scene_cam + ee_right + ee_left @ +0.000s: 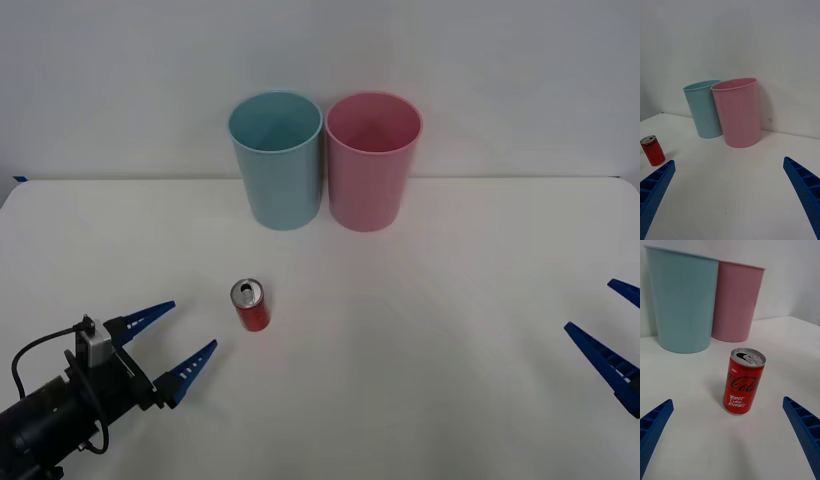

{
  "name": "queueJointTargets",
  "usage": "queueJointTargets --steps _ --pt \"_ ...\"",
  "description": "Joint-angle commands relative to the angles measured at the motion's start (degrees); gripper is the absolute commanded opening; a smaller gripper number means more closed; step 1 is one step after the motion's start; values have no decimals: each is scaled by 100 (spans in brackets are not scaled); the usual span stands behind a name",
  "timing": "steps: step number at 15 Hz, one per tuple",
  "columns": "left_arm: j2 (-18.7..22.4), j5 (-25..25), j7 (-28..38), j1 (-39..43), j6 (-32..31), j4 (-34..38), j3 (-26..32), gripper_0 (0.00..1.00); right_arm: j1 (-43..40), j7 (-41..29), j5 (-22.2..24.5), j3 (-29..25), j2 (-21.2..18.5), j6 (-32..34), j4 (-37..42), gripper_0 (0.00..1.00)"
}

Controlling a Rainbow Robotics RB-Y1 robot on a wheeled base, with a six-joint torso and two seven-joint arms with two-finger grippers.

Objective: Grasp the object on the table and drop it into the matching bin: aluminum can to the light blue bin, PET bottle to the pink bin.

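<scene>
A small red aluminum can (251, 306) (743, 382) (652, 150) with a silver lid stands upright on the white table (420, 340), left of centre. My left gripper (180, 338) (730, 450) is open, low over the table just left of the can, its blue fingers pointing at it with a small gap left. At the table's back stand the light blue bin (277, 160) (680, 302) (704, 109) and, touching it on the right, the pink bin (371, 160) (736, 302) (738, 112). My right gripper (618, 335) (730, 202) is open at the right edge.
A plain pale wall (500, 80) rises behind the bins. Bare table stretches between the can and the bins and across the whole right half.
</scene>
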State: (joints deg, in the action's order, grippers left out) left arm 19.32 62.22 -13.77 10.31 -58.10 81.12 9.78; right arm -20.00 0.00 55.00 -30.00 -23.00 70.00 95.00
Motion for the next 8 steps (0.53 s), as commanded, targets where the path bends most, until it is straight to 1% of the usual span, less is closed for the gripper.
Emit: queueJointTargets --steps 1,4,5,8 --pt "-289 326 -55 -170 36 -105 -3 100 0 0 0 0 0 0 0 100" --pt "-517 616 -222 -302 115 -175 6 100 0 0 0 0 0 0 0 100" --pt "-570 713 -425 -311 177 -175 -3 100 0 0 0 0 0 0 0 100" --pt "-649 590 -820 -425 502 -386 -240 100 0 0 0 0 0 0 0 100"
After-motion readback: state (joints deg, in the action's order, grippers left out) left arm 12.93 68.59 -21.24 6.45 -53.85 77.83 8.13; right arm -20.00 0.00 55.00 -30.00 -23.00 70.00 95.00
